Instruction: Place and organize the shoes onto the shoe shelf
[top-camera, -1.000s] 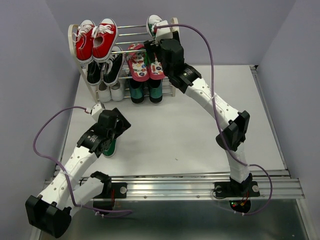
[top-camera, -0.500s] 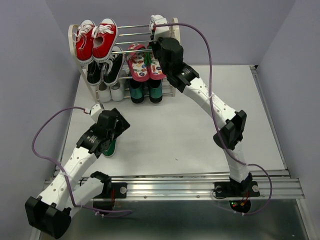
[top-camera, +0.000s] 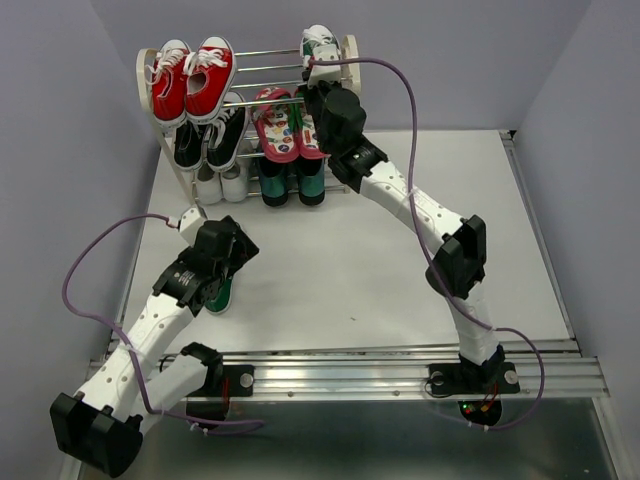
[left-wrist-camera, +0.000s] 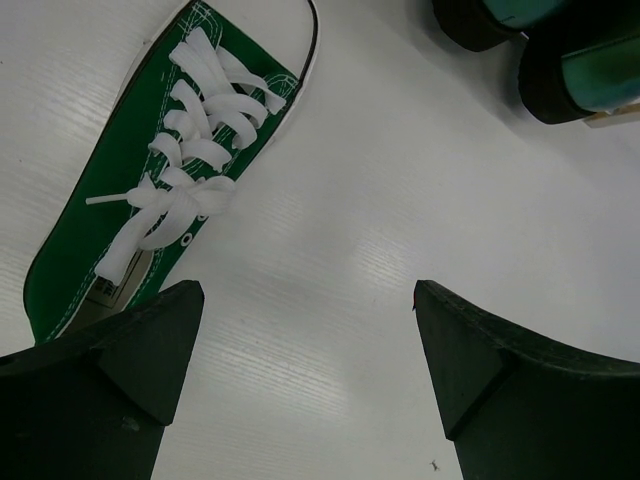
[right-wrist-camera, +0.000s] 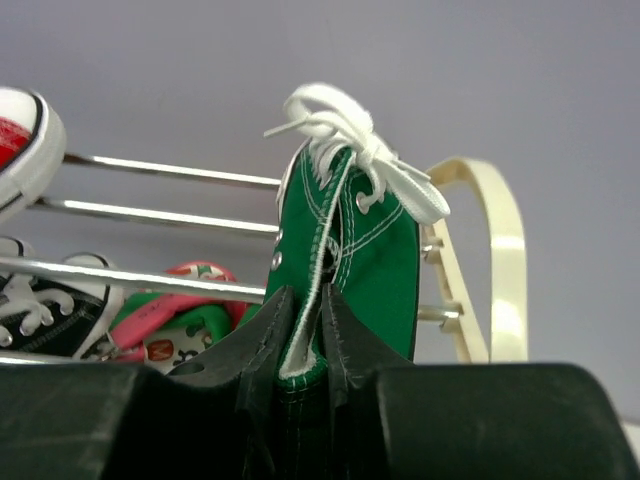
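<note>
One green canvas sneaker (top-camera: 318, 42) (right-wrist-camera: 365, 260) stands on its heel end at the right of the top tier of the shoe shelf (top-camera: 349, 52) (right-wrist-camera: 502, 250). My right gripper (top-camera: 322, 88) (right-wrist-camera: 303, 302) is shut on its heel collar. The other green sneaker (top-camera: 222, 297) (left-wrist-camera: 170, 190) lies on the table, half hidden in the top view under my left gripper (top-camera: 216, 266) (left-wrist-camera: 308, 292), which hangs open just to its right with nothing between the fingers. Pink-red flip-flops (top-camera: 285, 128) lean on the middle tier. Dark green loafers (top-camera: 292, 184) (left-wrist-camera: 560, 55) stand below them.
Red sneakers (top-camera: 190, 80) fill the top tier's left half. Black sneakers (top-camera: 210, 135) sit on the middle tier's left, with white shoes (top-camera: 220, 186) below them. Purple cables loop from both wrists. The metal rail (top-camera: 400, 375) holding the arm bases runs along the near edge.
My right gripper has shut on the green sneaker's heel collar at the shelf's top tier, and the arm has shifted slightly toward the shelf. The left arm has not moved.
</note>
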